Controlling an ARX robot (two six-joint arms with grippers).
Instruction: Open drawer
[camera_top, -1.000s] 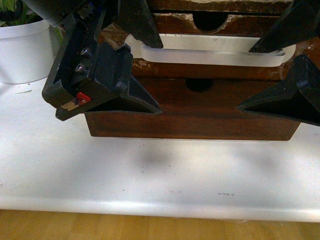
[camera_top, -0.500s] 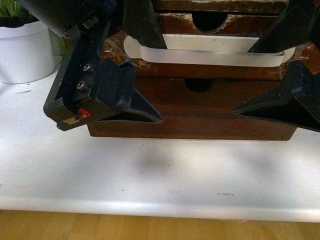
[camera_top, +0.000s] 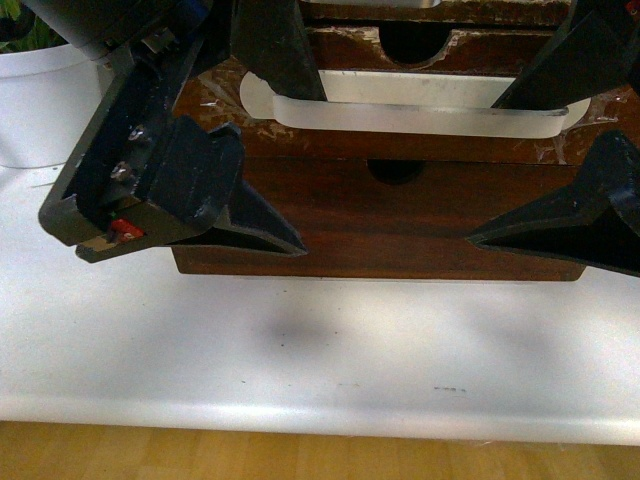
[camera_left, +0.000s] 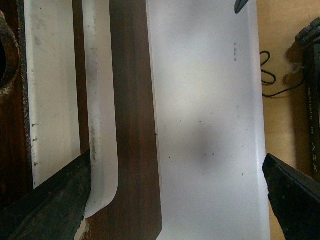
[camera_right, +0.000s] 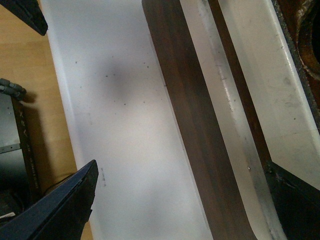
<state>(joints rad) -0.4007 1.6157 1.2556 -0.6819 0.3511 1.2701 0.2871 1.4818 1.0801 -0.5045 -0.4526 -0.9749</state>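
Observation:
The dark brown drawer (camera_top: 400, 146) has chipped edges and carries a long white handle (camera_top: 420, 118) across its front. My left gripper (camera_top: 308, 170) is open. Its upper finger overlaps the handle's left end and its lower finger lies in front of the plain drawer (camera_top: 400, 225) below. My right gripper (camera_top: 483, 170) is open and straddles the handle's right end the same way. In the left wrist view the handle (camera_left: 100, 125) runs beside one finger of the left gripper (camera_left: 175, 210). In the right wrist view the handle (camera_right: 235, 125) lies near one finger of the right gripper (camera_right: 180, 205).
The drawers stand on a white table (camera_top: 300, 360) whose front edge meets a wooden floor (camera_top: 300, 455). A white plant pot (camera_top: 40, 110) stands at the far left. Another notched drawer (camera_top: 415, 45) sits above. A black cable (camera_left: 270, 75) lies on the floor.
My left gripper's body has swung left and down a little, its fingers still spread around the handle's left end. The right gripper has barely moved.

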